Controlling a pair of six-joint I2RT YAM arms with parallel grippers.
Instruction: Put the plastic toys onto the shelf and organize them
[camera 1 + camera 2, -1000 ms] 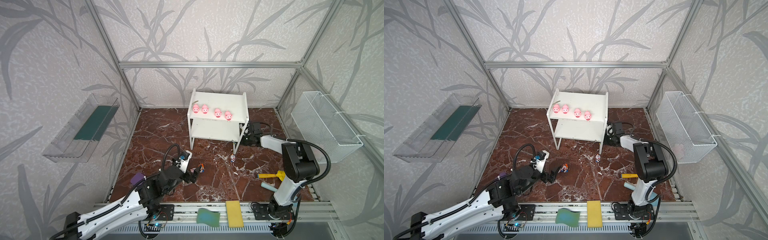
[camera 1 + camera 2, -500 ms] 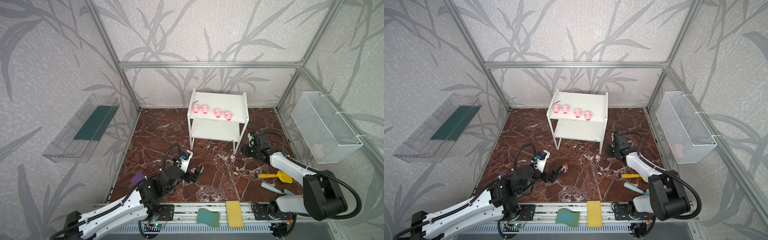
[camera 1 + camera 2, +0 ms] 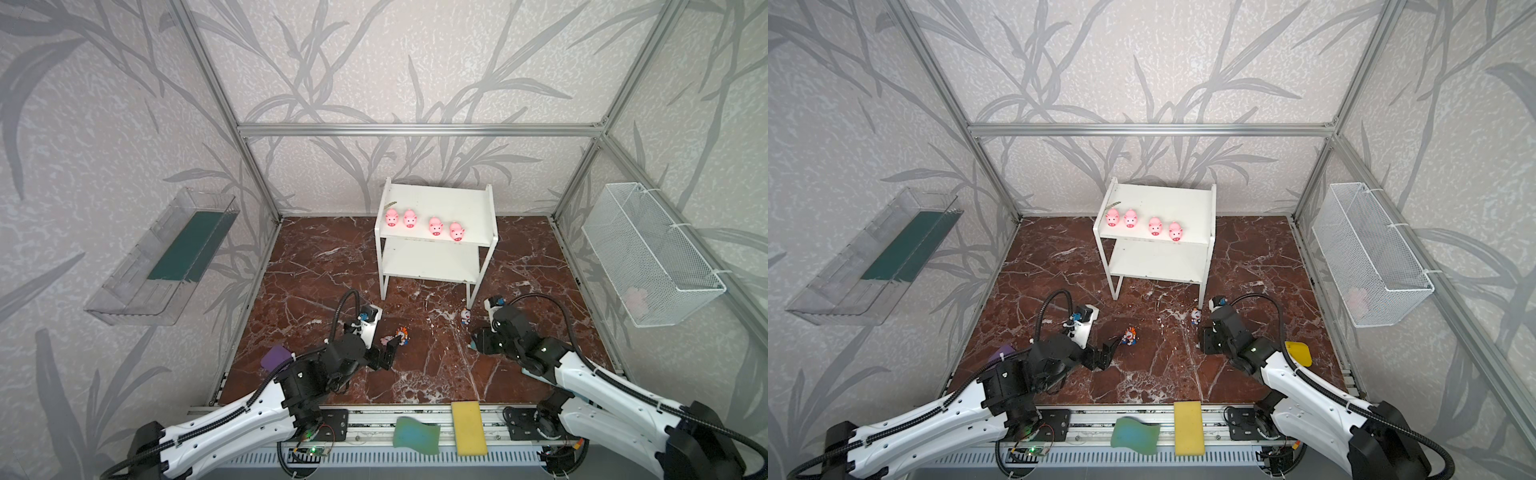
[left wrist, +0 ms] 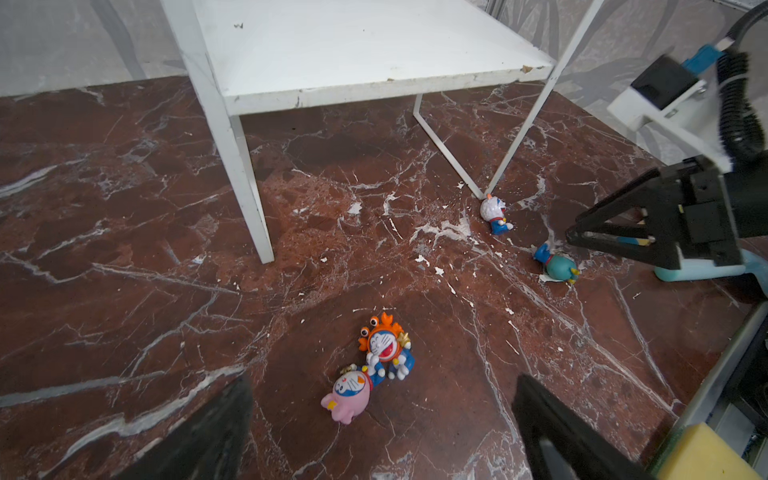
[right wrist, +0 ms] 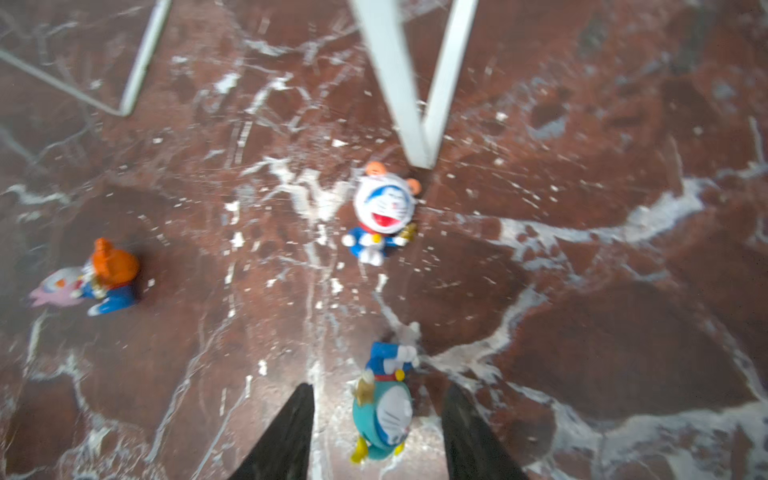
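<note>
Right wrist view: the right pincer (image 5: 378, 388) is spread, its jaws on either side of the teal figurine (image 5: 382, 415) lying on the table (image 5: 582, 332). The white-blue figurine (image 5: 384, 208) sits beside a leg of the shelf (image 5: 399, 83). The left pincer (image 4: 382, 378), spread wide, hovers near the touching pink figurine (image 4: 349, 395) and orange figurine (image 4: 384, 345). Four pink pigs (image 3: 435, 226) line the shelf's top board. The wire basket (image 3: 648, 249) holds something pale pink.
</note>
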